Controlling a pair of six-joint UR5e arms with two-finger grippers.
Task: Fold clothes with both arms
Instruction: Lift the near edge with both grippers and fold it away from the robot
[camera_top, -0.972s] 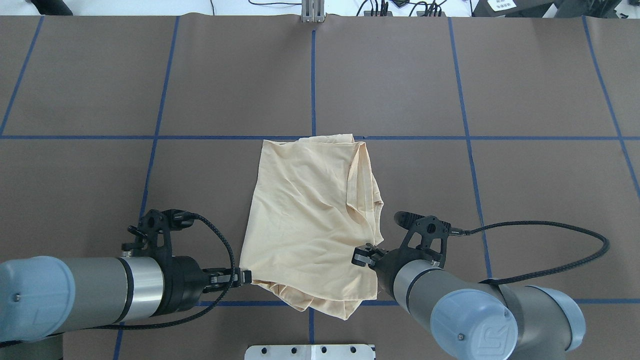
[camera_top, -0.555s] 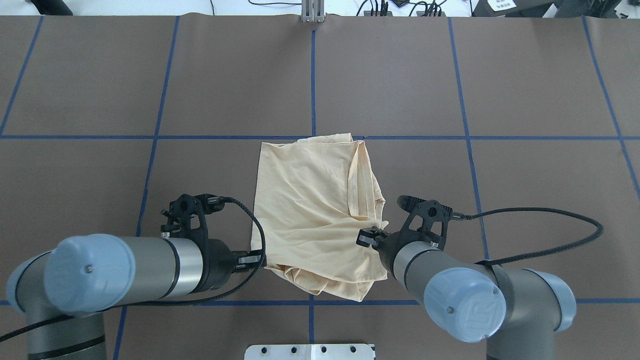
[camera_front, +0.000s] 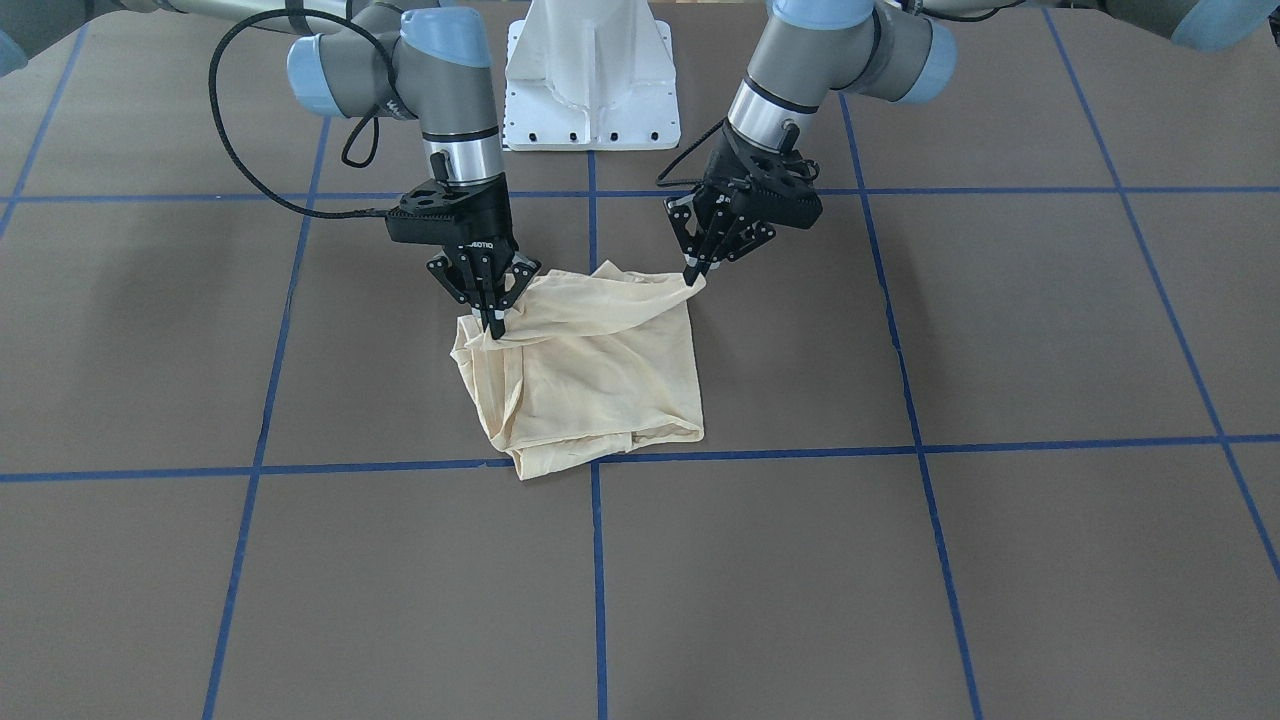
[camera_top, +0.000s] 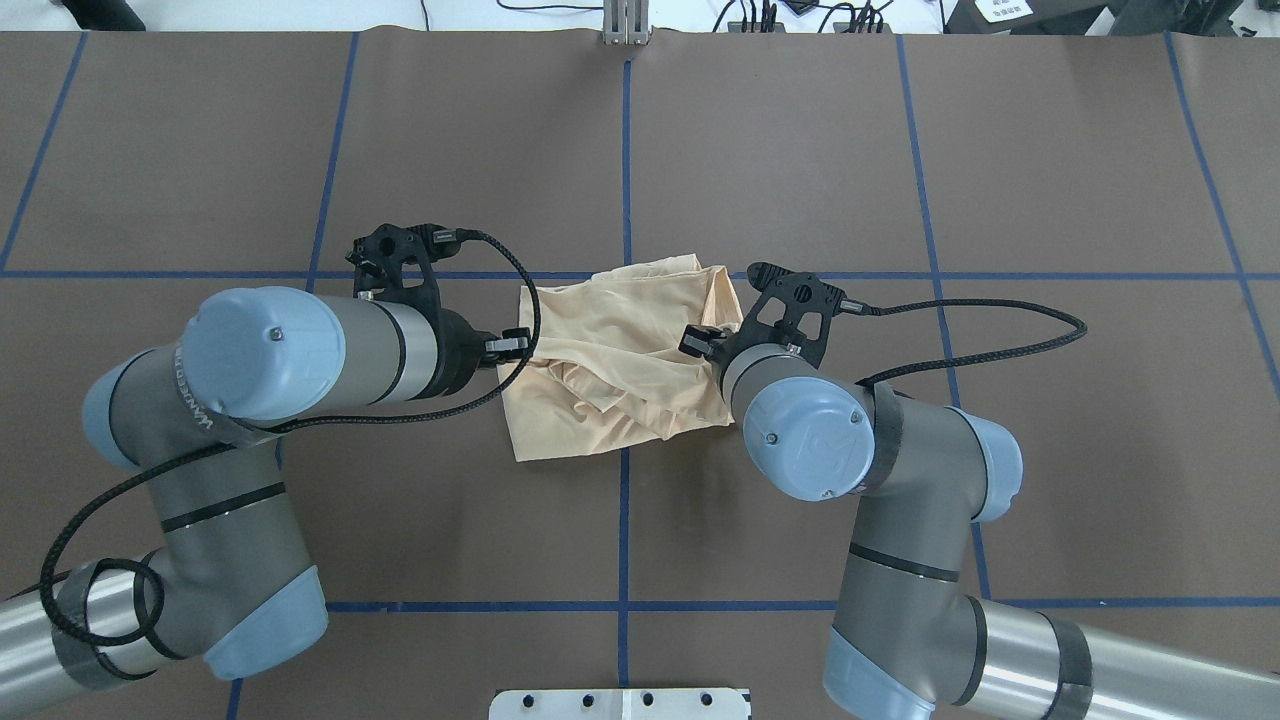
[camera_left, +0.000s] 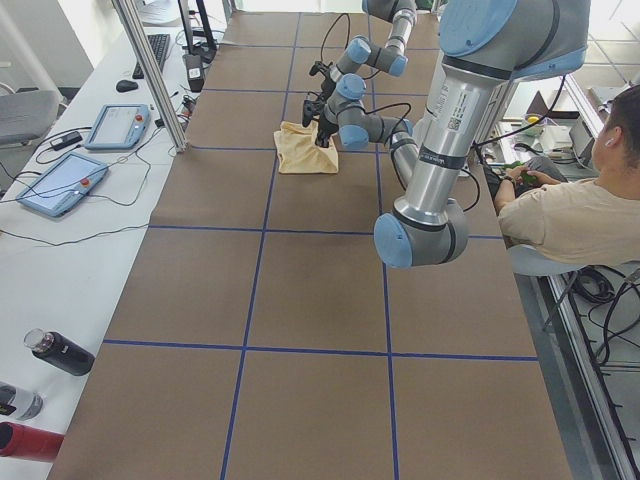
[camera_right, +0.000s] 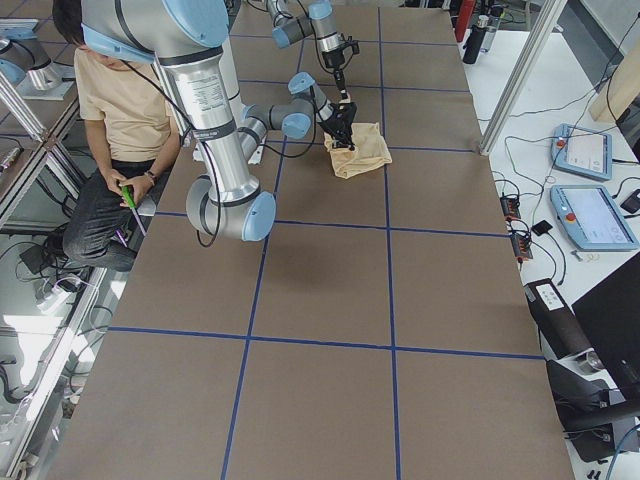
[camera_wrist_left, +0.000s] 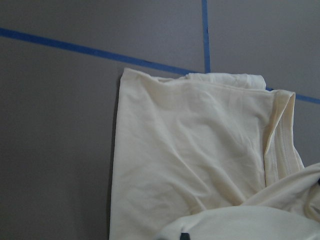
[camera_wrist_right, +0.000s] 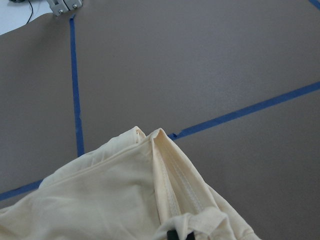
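The pale cream-yellow shirt (camera_top: 620, 340) lies bunched and partly doubled over at the table's middle, with no print showing. My left gripper (camera_top: 522, 344) is shut on the shirt's left edge, which hangs lifted from its fingers in the front-facing view (camera_front: 692, 273). My right gripper (camera_top: 690, 342) is shut on the opposite edge, low over the shirt (camera_front: 590, 380) near its side (camera_front: 494, 325). The held fabric is stretched between the two grippers above the lower layer. Both wrist views show creased shirt cloth (camera_wrist_left: 190, 160) (camera_wrist_right: 110, 200) close below.
The brown table (camera_top: 900, 180) carries blue tape grid lines. The white pedestal base (camera_front: 590, 70) stands at the robot's edge. A seated person (camera_left: 580, 210) is beside the table. Tablets (camera_left: 60, 185) and bottles (camera_left: 60, 352) lie on a side bench.
Both grippers have moved away from the robot's base, carrying the shirt's near edge over the rest of it. The shirt's outline is now shorter and more bunched.
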